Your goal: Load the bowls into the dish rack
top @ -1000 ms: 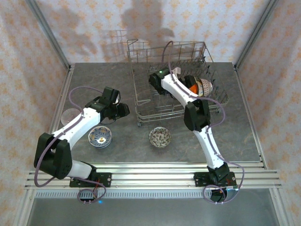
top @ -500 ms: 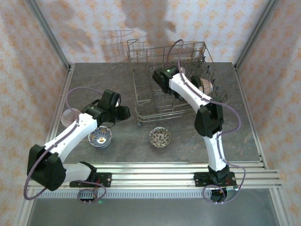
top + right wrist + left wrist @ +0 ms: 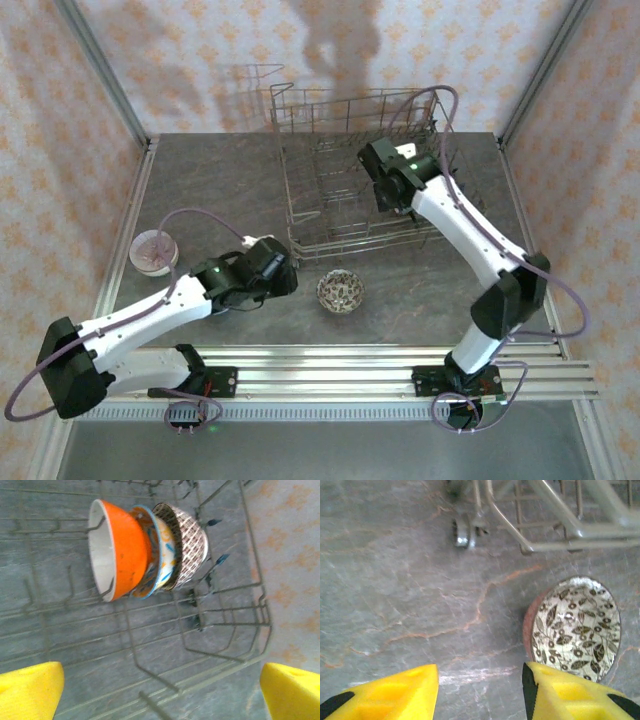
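- Left tool [image 3: 480, 695] parted and empty, bare counter [image 3: 395, 595] between its yellow fingertips.
- Just right of it, leaf-patterned bowl [image 3: 575, 627] upright on the counter, near the front corner of the dish rack [image 3: 570, 530], not touching it.
- Pinkish bowl [image 3: 153, 251] upright near the counter's left edge, well apart from the rack.
- Right tool [image 3: 160, 695] spread wide, gripping nothing, above the rack floor.
- Inside the rack, three bowls on edge, nested together between tines: orange bowl [image 3: 125, 550], blue-and-white bowl [image 3: 162, 555], lattice-patterned bowl [image 3: 192, 542].

White arms [image 3: 140, 315], black joints [image 3: 75, 365], lilac cables [image 3: 195, 213], yellow fingers [image 3: 395, 692].
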`<action>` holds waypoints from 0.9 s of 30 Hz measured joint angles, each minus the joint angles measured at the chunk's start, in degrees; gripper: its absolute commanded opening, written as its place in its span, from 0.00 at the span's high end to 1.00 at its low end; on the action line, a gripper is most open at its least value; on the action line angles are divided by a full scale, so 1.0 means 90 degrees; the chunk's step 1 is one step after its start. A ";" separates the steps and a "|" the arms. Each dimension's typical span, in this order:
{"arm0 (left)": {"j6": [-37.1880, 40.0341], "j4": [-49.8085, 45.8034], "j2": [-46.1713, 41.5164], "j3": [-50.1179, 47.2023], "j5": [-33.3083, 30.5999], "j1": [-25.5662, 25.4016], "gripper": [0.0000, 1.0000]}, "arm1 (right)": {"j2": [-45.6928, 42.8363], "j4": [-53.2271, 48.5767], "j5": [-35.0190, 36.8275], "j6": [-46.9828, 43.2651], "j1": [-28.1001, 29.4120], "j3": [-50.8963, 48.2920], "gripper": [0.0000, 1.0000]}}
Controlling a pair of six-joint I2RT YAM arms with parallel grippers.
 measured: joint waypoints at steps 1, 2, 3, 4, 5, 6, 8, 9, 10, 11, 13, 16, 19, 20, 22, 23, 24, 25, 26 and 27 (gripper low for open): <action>-0.0102 0.0051 0.0134 0.0002 -0.0051 -0.0185 0.50 | -0.0187 0.0095 -0.0131 -0.0007 0.0000 -0.0180 0.00; -0.0197 0.0109 0.0279 0.0002 -0.0087 -0.0342 0.50 | -0.0325 0.0126 -0.0238 -0.0019 0.0000 -0.0308 0.00; -0.0255 0.0175 0.0430 0.0002 -0.0129 -0.0469 0.50 | -0.0442 0.0197 -0.0330 -0.0022 0.0000 -0.0440 0.00; -0.0328 0.0262 0.0617 0.0005 -0.0168 -0.0593 0.50 | -0.0532 0.0253 -0.0403 -0.0022 0.0000 -0.0561 0.00; -0.0379 0.0352 0.0789 0.0007 -0.0172 -0.0685 0.50 | -0.0605 0.0306 -0.0466 -0.0022 0.0000 -0.0682 0.00; -0.0425 0.0461 0.0971 0.0010 -0.0170 -0.0760 0.50 | -0.0656 0.0318 -0.0517 -0.0022 0.0000 -0.0789 0.00; -0.0498 0.0697 0.1307 0.0012 -0.0153 -0.0848 0.49 | -0.0760 0.0408 -0.0614 -0.0017 0.0000 -0.1032 0.00; -0.0532 0.0843 0.1506 0.0019 -0.0131 -0.0860 0.49 | -0.0845 0.0549 -0.0631 0.0019 0.0000 -0.1173 0.00; -0.0549 0.0974 0.1724 0.0036 -0.0117 -0.0860 0.48 | -0.0935 0.0631 -0.0656 0.0029 0.0000 -0.1280 0.00; -0.0546 0.1056 0.1889 0.0051 -0.0109 -0.0857 0.48 | -0.1025 0.0680 -0.0661 0.0049 -0.0012 -0.1362 0.00; -0.0542 0.1166 0.2137 0.0109 -0.0080 -0.0857 0.48 | -0.1217 0.0797 -0.0687 0.0061 -0.0024 -0.1547 0.00; -0.0525 0.1299 0.2412 0.0272 0.0022 -0.0857 0.48 | -0.1467 0.0872 -0.0724 0.0104 -0.0029 -0.1756 0.00; -0.0522 0.1416 0.2642 0.0449 0.0083 -0.0857 0.49 | -0.1593 0.0950 -0.0733 0.0160 -0.0029 -0.1880 0.00; -0.0522 0.1457 0.2688 0.0476 0.0112 -0.0860 0.49 | -0.1608 0.0974 -0.0743 0.0175 -0.0029 -0.1909 0.00; -0.0525 0.1530 0.2754 0.0491 0.0155 -0.0857 0.54 | -0.1615 0.1001 -0.0748 0.0180 -0.0029 -0.1926 0.00; -0.0525 0.1535 0.2776 0.0493 0.0165 -0.0857 0.56 | -0.1615 0.1013 -0.0748 0.0180 -0.0029 -0.1931 0.00; -0.0505 0.1535 0.2790 0.0493 0.0170 -0.0857 0.59 | -0.1617 0.1018 -0.0748 0.0180 -0.0029 -0.1936 0.00; -0.0498 0.1535 0.2807 0.0493 0.0170 -0.0857 0.61 | -0.1620 0.1018 -0.0748 0.0180 -0.0029 -0.1936 0.00; -0.0488 0.1535 0.2834 0.0498 0.0170 -0.0857 0.65 | -0.1620 0.1018 -0.0750 0.0180 -0.0032 -0.1936 0.00; -0.0466 0.1535 0.2861 0.0498 0.0170 -0.0857 0.67 | -0.1620 0.1018 -0.0750 0.0180 -0.0041 -0.1936 0.00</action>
